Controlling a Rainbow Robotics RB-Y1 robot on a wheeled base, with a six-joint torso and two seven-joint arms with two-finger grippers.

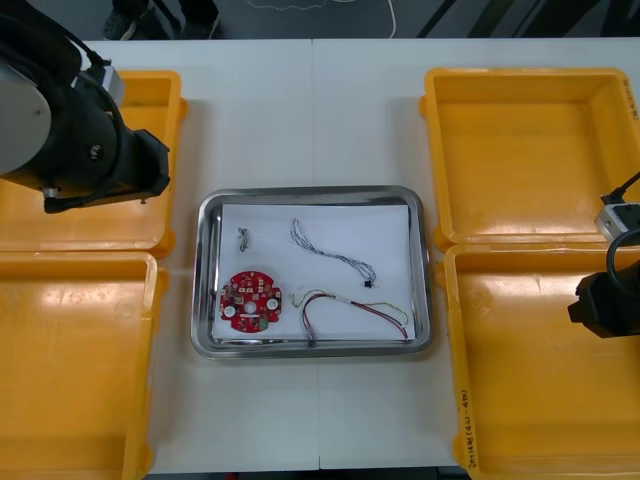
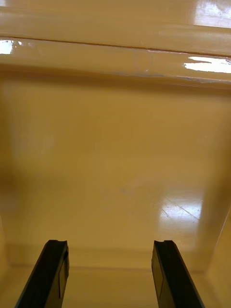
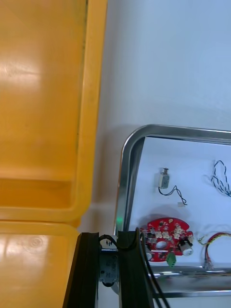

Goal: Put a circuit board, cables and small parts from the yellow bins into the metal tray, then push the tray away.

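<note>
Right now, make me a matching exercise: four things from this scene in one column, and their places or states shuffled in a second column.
Column one
1. red circuit board
2. red and yellow cable
3. left gripper
4. right gripper

Column two
A. open, above a yellow bin
B. shut on a small metal part
C. in the metal tray, at its near left corner
D. in the tray, along its near edge, right of the board

Pairs: 1-C, 2-D, 3-B, 4-A
</note>
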